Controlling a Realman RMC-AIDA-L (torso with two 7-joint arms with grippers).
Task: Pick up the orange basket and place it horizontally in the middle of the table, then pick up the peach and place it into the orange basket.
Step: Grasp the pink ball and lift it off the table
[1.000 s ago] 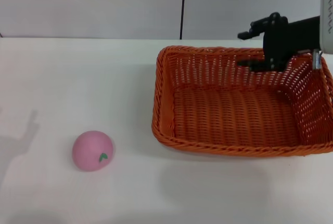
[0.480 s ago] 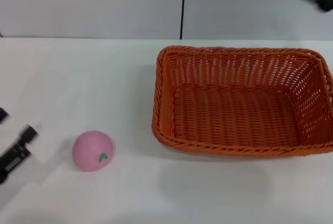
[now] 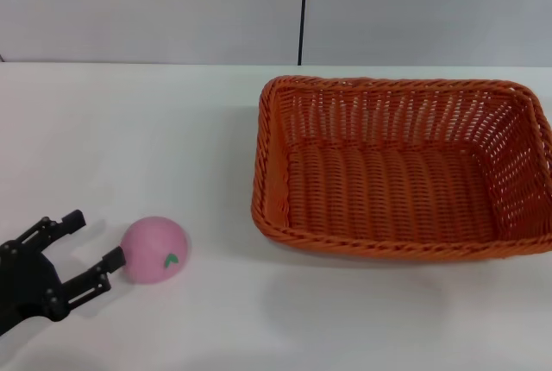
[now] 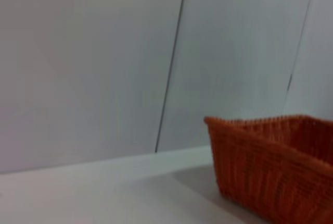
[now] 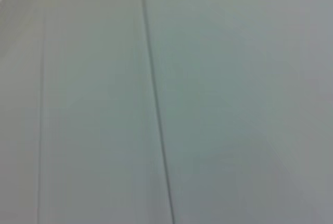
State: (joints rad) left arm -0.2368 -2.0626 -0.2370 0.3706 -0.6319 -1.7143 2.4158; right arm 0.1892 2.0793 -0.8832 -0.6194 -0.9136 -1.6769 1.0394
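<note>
The orange basket lies flat on the white table, right of centre, its long side across the head view; one end of the orange basket also shows in the left wrist view. The pink peach rests on the table at the front left. My left gripper is open just left of the peach, one fingertip close to its side, nothing held. My right gripper is out of view.
A grey wall with a dark vertical seam stands behind the table's far edge. The right wrist view shows only that wall.
My right gripper has moved away from the basket's far right rim and risen out of view. My left gripper has come in from the front left, up to the peach.
</note>
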